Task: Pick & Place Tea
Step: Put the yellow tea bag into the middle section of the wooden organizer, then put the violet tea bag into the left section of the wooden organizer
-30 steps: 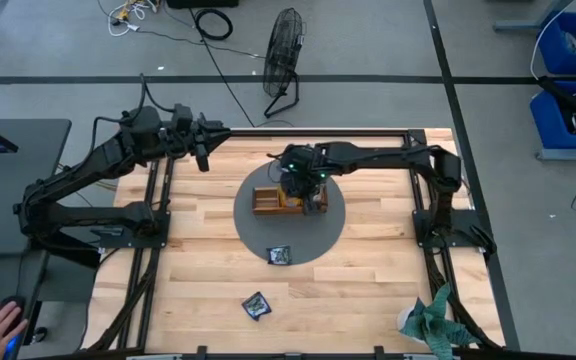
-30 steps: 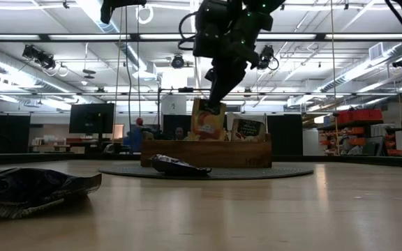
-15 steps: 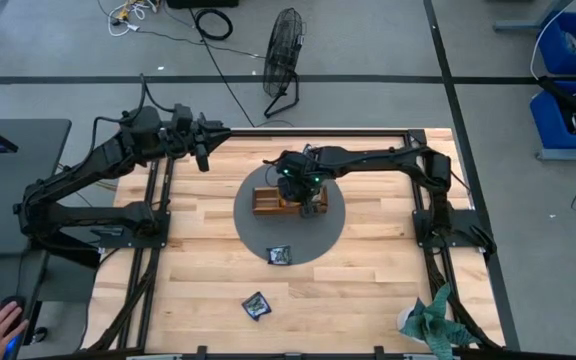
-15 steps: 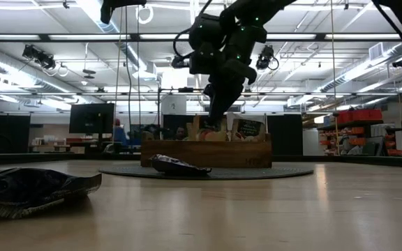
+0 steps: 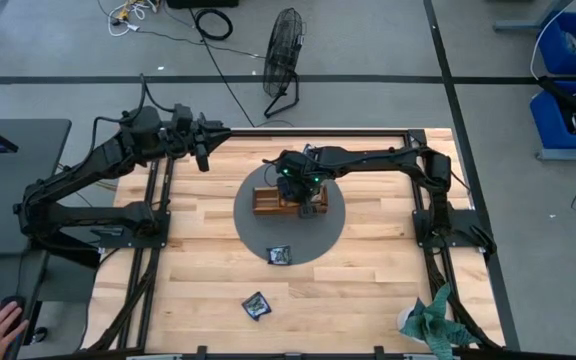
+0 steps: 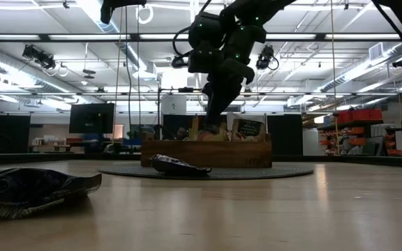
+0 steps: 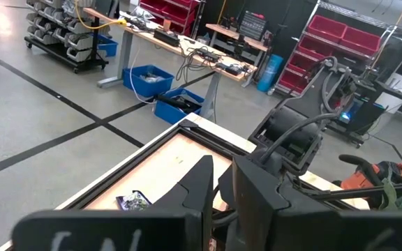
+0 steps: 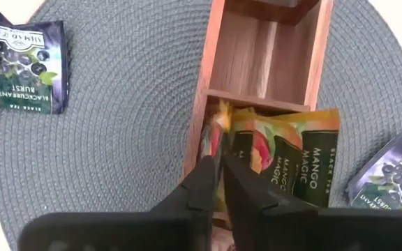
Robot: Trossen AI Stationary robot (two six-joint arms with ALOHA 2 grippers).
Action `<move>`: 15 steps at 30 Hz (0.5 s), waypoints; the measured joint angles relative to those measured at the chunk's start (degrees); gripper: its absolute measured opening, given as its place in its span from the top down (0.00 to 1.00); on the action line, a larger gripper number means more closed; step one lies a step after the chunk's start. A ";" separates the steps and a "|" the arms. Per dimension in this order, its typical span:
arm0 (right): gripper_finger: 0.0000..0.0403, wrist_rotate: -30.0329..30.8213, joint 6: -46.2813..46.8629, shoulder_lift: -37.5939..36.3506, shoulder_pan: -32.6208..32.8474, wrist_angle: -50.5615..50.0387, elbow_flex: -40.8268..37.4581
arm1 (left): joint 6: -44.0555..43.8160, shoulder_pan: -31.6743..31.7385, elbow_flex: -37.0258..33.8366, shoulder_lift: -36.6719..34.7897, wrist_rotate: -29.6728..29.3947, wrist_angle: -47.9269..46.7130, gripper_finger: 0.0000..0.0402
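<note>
Right fingers down in the wooden tray among orange tea sachets; left arm parked at the far left edge.

Nearest in the low view, a dark sachet (image 6: 33, 189) lies on the bare wooden surface (image 5: 368, 290); a second dark one (image 5: 280, 256) rests on the near edge of the round grey mat (image 5: 253, 228). On the mat stands the wooden tray (image 5: 266, 201), with a blackcurrant sachet (image 8: 386, 174) lying just beside it. The right gripper (image 8: 217, 171) reaches down into a tray compartment, its fingers (image 8: 199, 183) nearly together with only a thin slit between them, pressed against the upright edge of an orange mango sachet (image 8: 292, 157); whether they pinch it or have just let go cannot be told. The next compartment shows bare wood. Farther off, the left gripper (image 7: 220, 183) hangs above the surface's far left edge, fingers almost closed on nothing.
</note>
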 joint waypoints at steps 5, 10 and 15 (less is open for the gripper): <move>0.82 -0.02 0.82 -0.11 0.02 -0.72 0.00 | 0.02 0.00 0.00 0.00 0.00 0.00 0.86; 0.74 -0.01 2.47 -1.81 0.02 -2.15 -0.02 | 0.00 -0.06 0.00 0.00 0.00 -0.06 0.86; 0.69 -1.72 9.30 -4.29 0.00 -2.02 -0.02 | -0.67 -0.16 0.00 0.02 -0.01 -2.83 0.86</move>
